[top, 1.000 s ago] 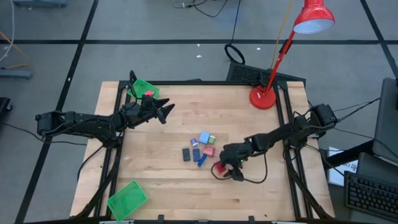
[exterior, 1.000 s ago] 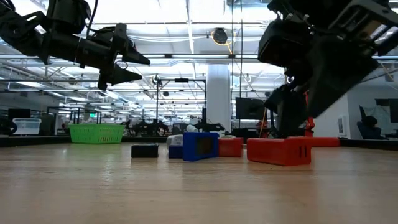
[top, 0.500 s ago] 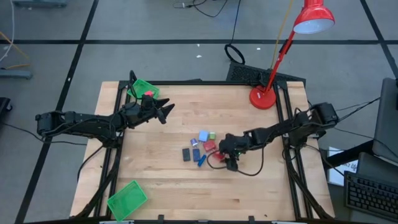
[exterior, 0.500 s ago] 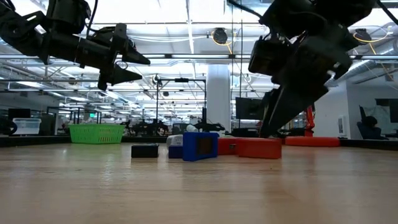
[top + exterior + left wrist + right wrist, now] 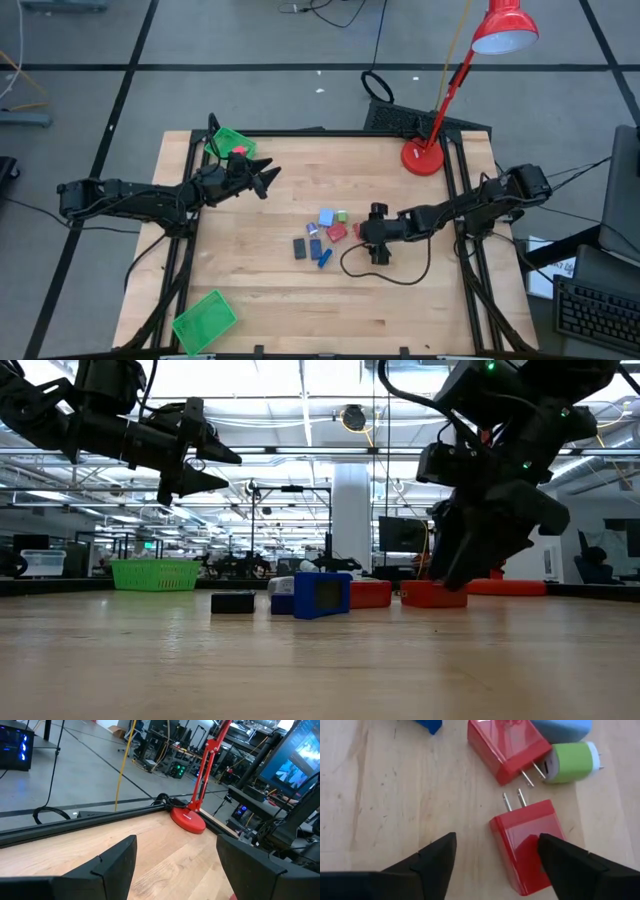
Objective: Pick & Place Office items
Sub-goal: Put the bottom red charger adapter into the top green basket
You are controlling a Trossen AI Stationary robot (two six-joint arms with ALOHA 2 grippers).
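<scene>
The office items lie in a cluster mid-table: a light-blue block point(image 5: 326, 217), a green bit point(image 5: 341, 216), a red block point(image 5: 336, 233), black rectangles point(image 5: 299, 248) and a blue stick point(image 5: 323, 258). A second red block point(image 5: 527, 845), with two metal prongs, lies flat at the cluster's right edge. My right gripper point(image 5: 368, 233) is open and low over it; the block sits between the fingers point(image 5: 570, 862). My left gripper point(image 5: 268, 178) is open and hovers above the table near the far-left green tray point(image 5: 232, 143). My right gripper stands open astride the red pronged block point(image 5: 527, 845), coming slanting from the table's right and above. One finger point(image 5: 555, 855) overlaps the block's long side in the wrist view. I cannot tell whether it touches. The block lies flat on the table.
A red desk lamp stands with its base point(image 5: 423, 157) at the far right of the table. A second green tray point(image 5: 205, 320) sits at the near-left corner. A black cable loop point(image 5: 385, 275) lies on the wood near my right gripper. Bare wood spreads to the near side.
My right gripper has moved toward the table's far edge, up to the cluster, turning as it went. The red pronged block has slid along the table with it, from the near side of the cluster to its right edge.
</scene>
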